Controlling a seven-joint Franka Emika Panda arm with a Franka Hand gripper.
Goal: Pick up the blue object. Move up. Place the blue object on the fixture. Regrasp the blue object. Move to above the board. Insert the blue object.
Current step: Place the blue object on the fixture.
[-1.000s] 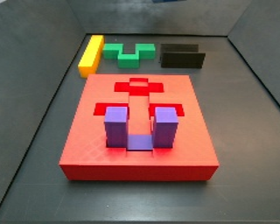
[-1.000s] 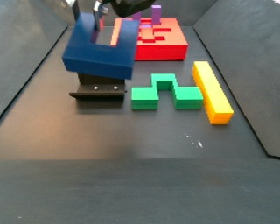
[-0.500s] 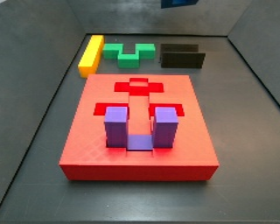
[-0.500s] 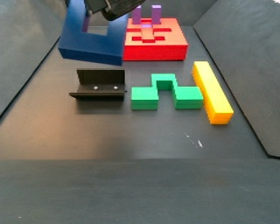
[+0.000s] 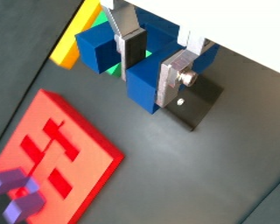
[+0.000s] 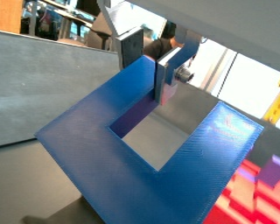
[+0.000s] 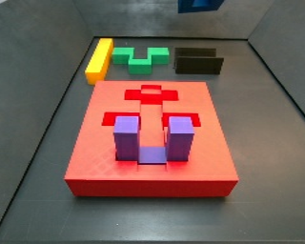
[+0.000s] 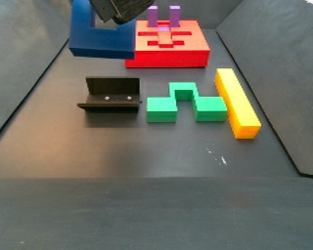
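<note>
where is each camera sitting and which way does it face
Wrist view: looks down past the gripper, shut on the blue object, to the board.
Wrist view: close on the blue object; silver fingers show.
Side view: from the board's end toward the fixture; no gripper visible.
Side view: from the opposite end, fixture nearest; gripper at top.
Both side views share the green block.

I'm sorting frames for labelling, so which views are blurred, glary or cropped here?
A wrist view blurs the purple block at its corner; in a wrist view bright windows glare behind the gripper; in a side view the blue object is cropped by the frame edge; in a side view the board is sharp.
</note>
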